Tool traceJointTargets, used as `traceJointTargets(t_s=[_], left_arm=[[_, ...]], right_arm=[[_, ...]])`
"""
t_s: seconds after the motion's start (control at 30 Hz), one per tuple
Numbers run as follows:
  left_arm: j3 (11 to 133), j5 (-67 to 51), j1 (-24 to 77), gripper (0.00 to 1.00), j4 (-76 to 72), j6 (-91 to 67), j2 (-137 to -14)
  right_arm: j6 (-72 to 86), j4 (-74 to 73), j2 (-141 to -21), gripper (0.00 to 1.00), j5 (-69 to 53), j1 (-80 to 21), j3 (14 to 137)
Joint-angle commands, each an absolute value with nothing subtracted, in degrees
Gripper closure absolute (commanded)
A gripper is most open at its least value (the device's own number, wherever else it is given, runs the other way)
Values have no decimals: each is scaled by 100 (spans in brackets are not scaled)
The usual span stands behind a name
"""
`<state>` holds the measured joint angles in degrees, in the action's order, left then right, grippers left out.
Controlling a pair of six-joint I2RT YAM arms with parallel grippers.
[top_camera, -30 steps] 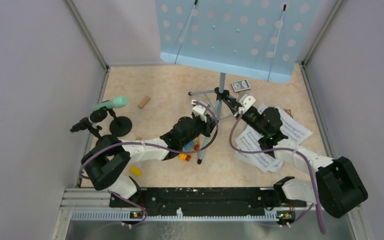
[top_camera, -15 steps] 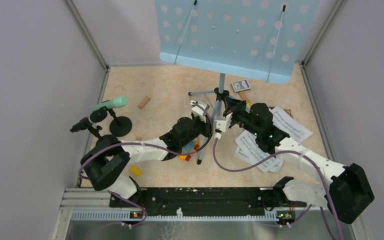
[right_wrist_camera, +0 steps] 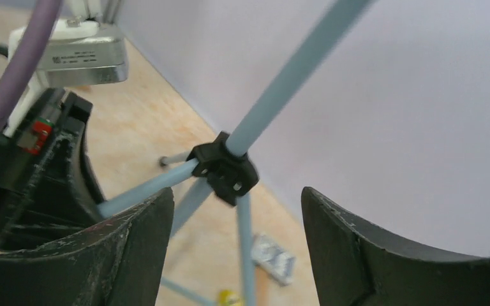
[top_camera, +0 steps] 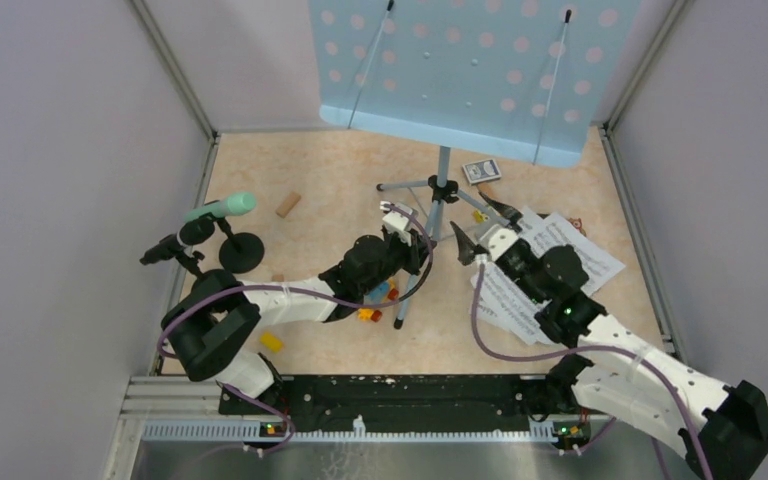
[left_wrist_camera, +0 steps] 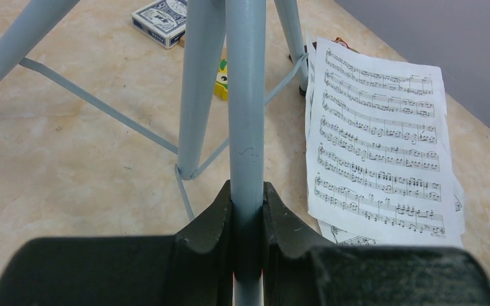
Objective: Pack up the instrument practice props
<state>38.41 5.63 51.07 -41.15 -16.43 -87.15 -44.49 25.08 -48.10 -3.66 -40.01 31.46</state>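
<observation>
A blue playing-card box (left_wrist_camera: 161,13) lies well beyond the left fingers (left_wrist_camera: 209,220), a small yellow piece (left_wrist_camera: 221,83) nearer them, and a tan wooden block (top_camera: 288,204) far to their left on the beige table (top_camera: 340,165).

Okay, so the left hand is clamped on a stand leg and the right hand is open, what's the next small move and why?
Probably ease the right hand forward and close on the black hub: its fingers stand apart with the hub framed between them, untouched, while the left hand pins the tripod leg.
</observation>
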Motion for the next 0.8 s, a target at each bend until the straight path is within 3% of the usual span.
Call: traceJointTargets(t_s=[0.0,0.1,0.2,0.47,0.77], left_arm=[[3424,1010,5011,100,-3144,-1686,-8729],[3441,964,5010,100,-3147,-1711,-8705],[3538,990,5008,100,-3010,-1773,-8761],[3602,839,5015,100,-2919,-1652,-8803],[3656,780,5028,98,-2850,-1582,-8784]], right_arm=[[-261,3814,-4282,28,749,-4043,2184],[2159,3521,-4152,28,2050,-4041,1926],[4021,2668,-4275,31,2433,-4034,2102],[6619,2953,-5063,39,1338,-3676,2629],[8209,4925,-6059,40,260,-2872,2459]])
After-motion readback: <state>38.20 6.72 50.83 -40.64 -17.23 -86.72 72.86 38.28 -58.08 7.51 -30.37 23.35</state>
